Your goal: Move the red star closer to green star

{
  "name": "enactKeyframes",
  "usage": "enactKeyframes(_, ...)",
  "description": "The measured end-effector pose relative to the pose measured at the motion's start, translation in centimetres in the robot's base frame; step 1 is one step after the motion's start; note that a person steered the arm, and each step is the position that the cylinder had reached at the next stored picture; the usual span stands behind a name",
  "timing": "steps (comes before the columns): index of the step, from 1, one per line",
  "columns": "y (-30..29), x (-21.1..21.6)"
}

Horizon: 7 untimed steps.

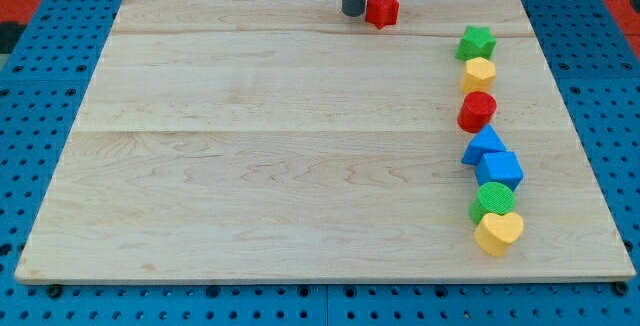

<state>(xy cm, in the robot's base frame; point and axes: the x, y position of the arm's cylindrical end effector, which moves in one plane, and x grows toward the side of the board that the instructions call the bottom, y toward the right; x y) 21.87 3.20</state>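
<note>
The red star (pixel 382 8) lies near the view's top edge of the wooden board, a little right of centre. My tip (pixel 353 13) stands just left of it, touching or almost touching its left side. The green star (pixel 476 42) lies to the right and slightly lower, at the top of a column of blocks on the view's right.
Below the green star runs a column: a yellow block (pixel 478 74), a red cylinder (pixel 477 111), a blue triangle (pixel 482 145), a blue cube (pixel 499 170), a green cylinder (pixel 493 201), a yellow heart (pixel 498 232). The wooden board (pixel 250 146) rests on a blue pegboard.
</note>
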Motion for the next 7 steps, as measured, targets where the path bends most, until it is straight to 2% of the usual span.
enactKeyframes(2,0.3,-0.7)
enactKeyframes(4,4.1,1.2)
enactKeyframes(7,9.1,1.5)
